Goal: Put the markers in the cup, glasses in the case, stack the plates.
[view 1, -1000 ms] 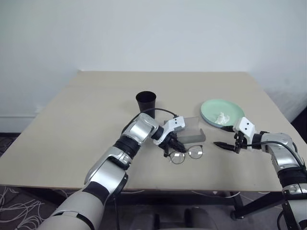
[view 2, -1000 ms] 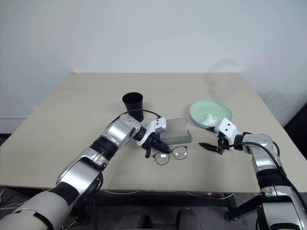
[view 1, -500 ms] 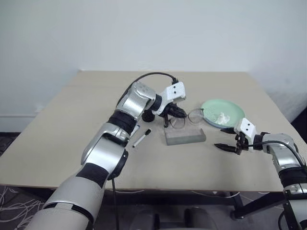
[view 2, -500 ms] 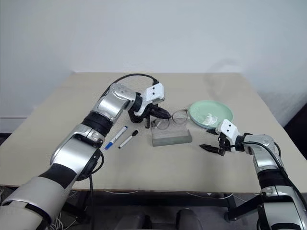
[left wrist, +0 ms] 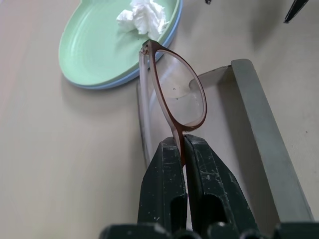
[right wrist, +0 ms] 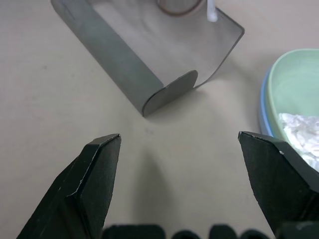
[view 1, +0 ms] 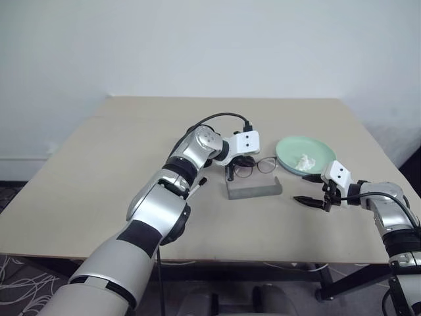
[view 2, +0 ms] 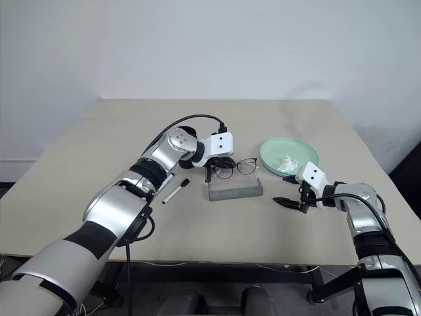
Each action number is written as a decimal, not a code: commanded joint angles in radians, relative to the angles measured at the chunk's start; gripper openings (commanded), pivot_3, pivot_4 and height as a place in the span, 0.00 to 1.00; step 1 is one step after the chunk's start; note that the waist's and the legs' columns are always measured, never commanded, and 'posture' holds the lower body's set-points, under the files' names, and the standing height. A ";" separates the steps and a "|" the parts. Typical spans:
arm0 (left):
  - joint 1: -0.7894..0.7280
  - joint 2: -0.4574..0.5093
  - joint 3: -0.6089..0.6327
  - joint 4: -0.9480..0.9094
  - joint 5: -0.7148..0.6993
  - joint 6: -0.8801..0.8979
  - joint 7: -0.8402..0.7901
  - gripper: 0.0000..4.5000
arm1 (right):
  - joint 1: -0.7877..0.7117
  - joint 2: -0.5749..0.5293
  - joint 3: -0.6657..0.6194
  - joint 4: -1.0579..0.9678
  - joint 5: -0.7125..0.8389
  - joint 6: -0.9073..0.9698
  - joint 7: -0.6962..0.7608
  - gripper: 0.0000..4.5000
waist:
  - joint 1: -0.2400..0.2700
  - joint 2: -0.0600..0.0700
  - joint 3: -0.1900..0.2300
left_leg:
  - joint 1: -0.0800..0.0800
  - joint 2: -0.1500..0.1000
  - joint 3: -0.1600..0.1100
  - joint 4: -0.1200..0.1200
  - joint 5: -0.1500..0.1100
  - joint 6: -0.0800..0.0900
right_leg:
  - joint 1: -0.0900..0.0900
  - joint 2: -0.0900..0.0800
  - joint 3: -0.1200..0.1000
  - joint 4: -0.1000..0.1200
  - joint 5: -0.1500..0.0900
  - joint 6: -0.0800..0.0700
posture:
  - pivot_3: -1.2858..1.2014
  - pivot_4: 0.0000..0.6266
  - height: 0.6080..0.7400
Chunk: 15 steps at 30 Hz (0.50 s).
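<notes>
Lifted off the table since a second ago, the glasses point(view 1: 255, 166) hang over the case point(view 1: 253, 188), pinched in the left gripper point(view 1: 238, 164); right gripper point(view 1: 314, 193) gapes at the case's three o'clock.

The glasses point(view 1: 255, 166), thin dark-rimmed with round clear lenses, hang upright at the centre of the frame, just above the case point(view 1: 253, 187), a grey oblong box lying open on the worktop. Left of the case lies a white marker point(view 2: 175, 191) with a black cap, slanted, with a second marker partly hidden beside it. The black cup point(view 2: 185, 132) is mostly covered, left of centre. At centre right the pale green plate point(view 1: 299, 149) sits stacked on the light blue plate point(left wrist: 130, 75).
</notes>
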 commanded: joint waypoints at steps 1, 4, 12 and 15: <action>0.000 -0.010 -0.009 0.001 0.038 -0.029 0.031 0.00 | 0.001 0.002 -0.025 -0.050 0.030 0.000 -0.013 0.91 | 0.000 0.000 0.000 | 0.000 0.000 0.000 0.000 0.000 0.000 | 0.000 0.000 0.000 0.000 0.000 0.000 | 0.52 0.00 0.94; 0.010 -0.022 -0.016 0.009 0.065 -0.036 0.048 0.00 | 0.007 0.005 -0.024 -0.060 0.033 0.004 -0.018 0.91 | 0.000 0.000 0.000 | 0.000 0.000 0.000 0.000 0.000 0.000 | 0.000 0.000 0.000 0.000 0.000 0.000 | 0.52 0.00 0.94; 0.040 -0.048 -0.029 0.021 0.106 -0.023 0.029 0.00 | 0.010 0.010 -0.020 -0.068 0.037 0.007 -0.031 0.91 | 0.000 0.000 0.000 | 0.000 0.000 0.000 0.000 0.000 0.000 | 0.000 0.000 0.000 0.000 0.000 0.000 | 0.52 0.00 0.94; 0.048 -0.053 -0.024 0.020 0.101 -0.006 -0.005 0.00 | 0.010 0.011 -0.018 -0.069 0.036 0.007 -0.034 0.91 | 0.000 0.000 0.000 | 0.000 0.000 0.000 0.000 0.000 0.000 | 0.000 0.000 0.000 0.001 0.000 0.000 | 0.52 0.00 0.94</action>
